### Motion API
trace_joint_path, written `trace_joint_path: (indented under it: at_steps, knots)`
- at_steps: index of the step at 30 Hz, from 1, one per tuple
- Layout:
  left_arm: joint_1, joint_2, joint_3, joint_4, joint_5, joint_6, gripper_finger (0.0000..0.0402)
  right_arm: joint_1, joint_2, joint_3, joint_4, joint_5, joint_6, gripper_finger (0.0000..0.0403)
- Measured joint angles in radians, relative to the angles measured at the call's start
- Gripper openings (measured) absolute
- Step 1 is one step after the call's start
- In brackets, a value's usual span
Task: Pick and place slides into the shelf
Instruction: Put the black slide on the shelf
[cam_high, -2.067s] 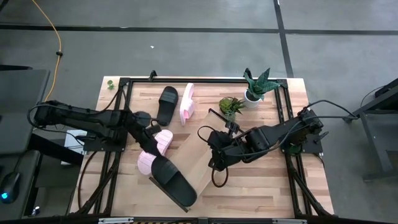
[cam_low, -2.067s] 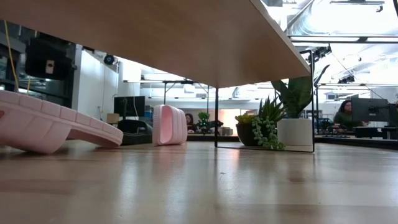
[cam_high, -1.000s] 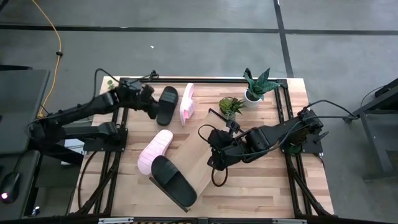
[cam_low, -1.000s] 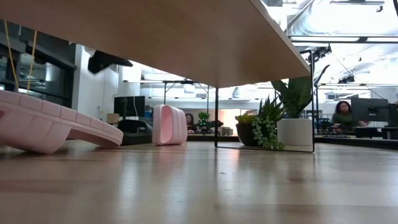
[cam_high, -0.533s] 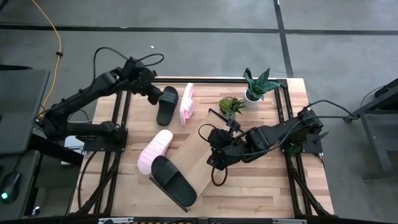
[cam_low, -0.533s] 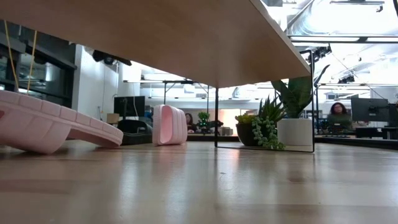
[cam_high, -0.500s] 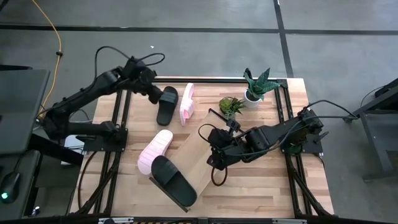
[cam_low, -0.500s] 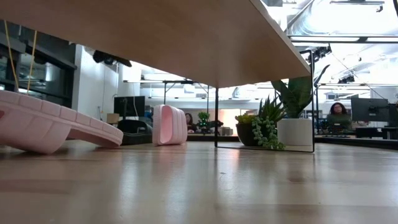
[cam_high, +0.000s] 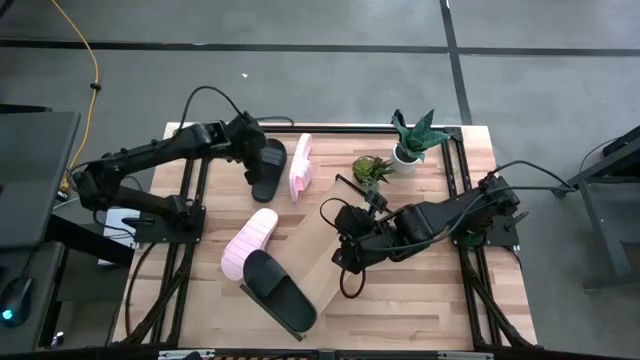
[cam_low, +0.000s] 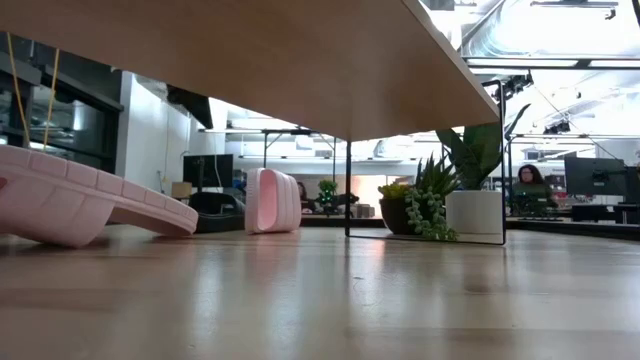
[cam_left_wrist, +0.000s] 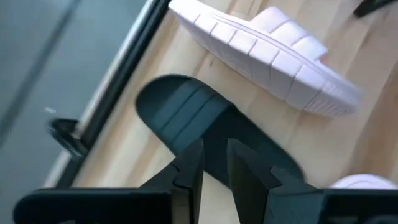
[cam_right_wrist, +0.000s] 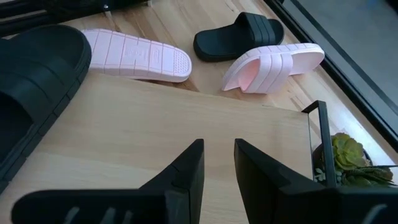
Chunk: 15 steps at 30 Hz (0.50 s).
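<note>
High view: we see the left gripper (cam_high: 262, 160) at the far left part of the table (cam_high: 440, 300), above the black slide (cam_high: 268, 170) that lies flat there. In the left wrist view its fingers (cam_left_wrist: 190, 168) stand narrow with a slim gap between them, well above that black slide; they do not pinch it. Just beside this slide, a pink slide (cam_high: 301, 165) stands on its edge.

The shelf (cam_high: 325, 245) lies slanted across the middle of the table. A second pink slide (cam_high: 249, 243) lies sole-up at the shelf's left edge, and a second black slide (cam_high: 280, 288) rests on the shelf's near end, touching that pink one.

The right gripper (cam_high: 342, 252) is over the shelf board near its middle. In the right wrist view we see its fingers (cam_right_wrist: 189, 165) narrow, a small gap between them, with nothing held, above the bare board.

Two potted plants (cam_high: 410, 140) stand at the far right of the table, close to the shelf's far end.
</note>
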Motion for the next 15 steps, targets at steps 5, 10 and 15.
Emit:
trace_joint_path:
  at_steps: [5,10,15]
  knots:
    - [-0.097,0.002,0.000,0.047,-0.119,0.048,0.0058,0.000,0.000,0.000,0.000,0.031,-0.001,0.0078]
    - [-0.166,0.014,0.000,0.057,-0.171,0.095,0.0058,0.000,0.000,0.000,0.000,0.038,-0.007,0.0078]
    - [-0.183,0.048,-0.044,0.097,-0.193,0.145,0.0058,0.000,0.000,0.000,0.000,0.051,-0.007,0.0078]
